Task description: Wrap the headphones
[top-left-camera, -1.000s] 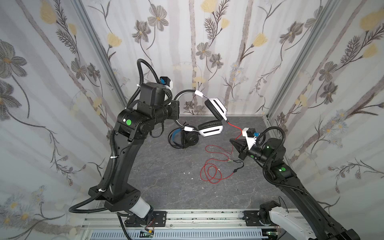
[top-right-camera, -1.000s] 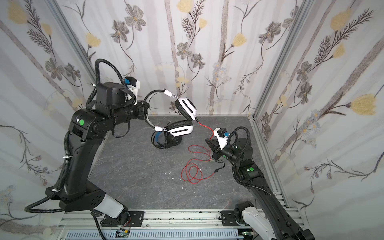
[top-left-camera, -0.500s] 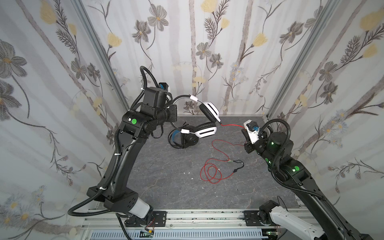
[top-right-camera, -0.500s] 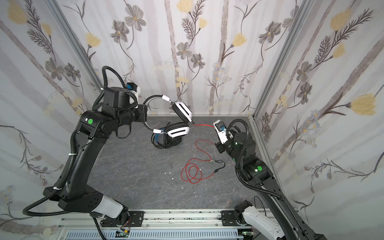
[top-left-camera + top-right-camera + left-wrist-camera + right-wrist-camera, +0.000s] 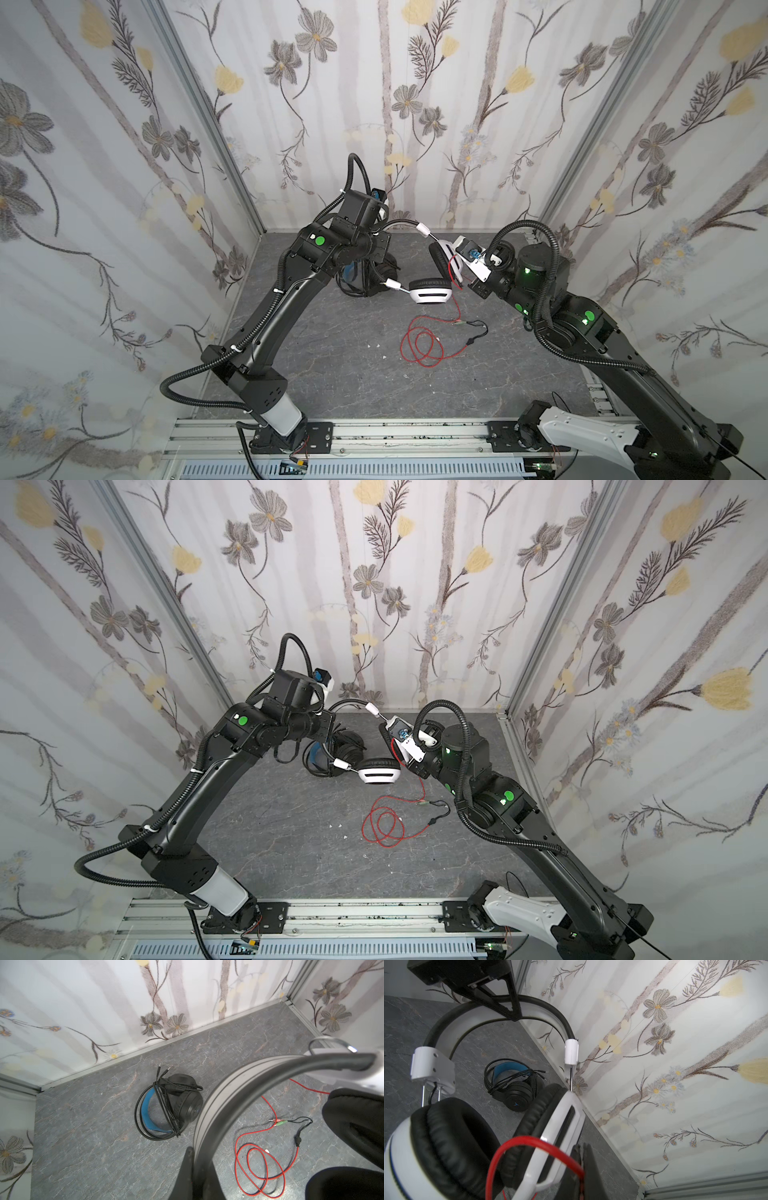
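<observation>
Red cable point(image 5: 529, 1139) arcs over the outer shell of one cup of the white headphones point(image 5: 431, 1068) and runs in between the fingers of my right gripper point(image 5: 581, 1169), which are pressed together on it, just beside that cup. My left gripper point(image 5: 511, 1012) is clamped shut on the top of the headband, so the two black-padded cups hang below it, one lower than the other in both top views. The lower cup hangs clear of the floor point(image 5: 93, 1136). From the cup the red lead drops to the grey, stone-patterned floor and lies there in loose coils between my two arms, ending in a short black split lead with a pink and a green plug point(image 5: 277, 1122).

Black headphones point(image 5: 187, 1105) lie flat on the floor near the back wall point(image 5: 415, 124), partly hidden behind my left arm in both top views. Their blue inner band shows, and their black cable is gathered in loops over band and cup, both plug ends sticking out toward the wall.
</observation>
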Controlling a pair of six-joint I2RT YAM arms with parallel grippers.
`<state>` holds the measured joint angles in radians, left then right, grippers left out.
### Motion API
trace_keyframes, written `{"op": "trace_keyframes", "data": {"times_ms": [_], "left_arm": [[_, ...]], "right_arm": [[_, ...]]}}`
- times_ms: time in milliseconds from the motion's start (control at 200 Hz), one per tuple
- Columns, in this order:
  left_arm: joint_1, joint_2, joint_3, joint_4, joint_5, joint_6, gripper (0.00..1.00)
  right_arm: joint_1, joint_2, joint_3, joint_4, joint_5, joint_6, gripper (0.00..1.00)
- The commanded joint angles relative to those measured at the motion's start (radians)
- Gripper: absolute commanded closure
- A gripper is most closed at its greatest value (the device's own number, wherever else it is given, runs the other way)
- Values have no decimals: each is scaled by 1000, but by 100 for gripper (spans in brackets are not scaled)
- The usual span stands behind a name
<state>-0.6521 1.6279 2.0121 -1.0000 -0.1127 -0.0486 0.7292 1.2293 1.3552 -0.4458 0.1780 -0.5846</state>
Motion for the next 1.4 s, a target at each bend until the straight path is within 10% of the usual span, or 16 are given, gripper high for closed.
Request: {"op": "trace_keyframes", "data": {"times_ms": [0,245,630,1039,1394], "left_arm": [[-14,0,-16,72,42,26,100],[-35,-19,-78,86,165,52,100],[-58,-34,-79,19,285,100,100],[-64,-61,-107,43,374,56,100],[-54,-134,-139,192,377,-129,100]], "right_arm": [[1,24,8,-9,-24,-5,100],[1,56,-13,2,60,33,100],[0,65,-14,25,117,39,62],[-22,62,13,49,131,111,45],[-439,-41,-70,191,-339,483,25]]}}
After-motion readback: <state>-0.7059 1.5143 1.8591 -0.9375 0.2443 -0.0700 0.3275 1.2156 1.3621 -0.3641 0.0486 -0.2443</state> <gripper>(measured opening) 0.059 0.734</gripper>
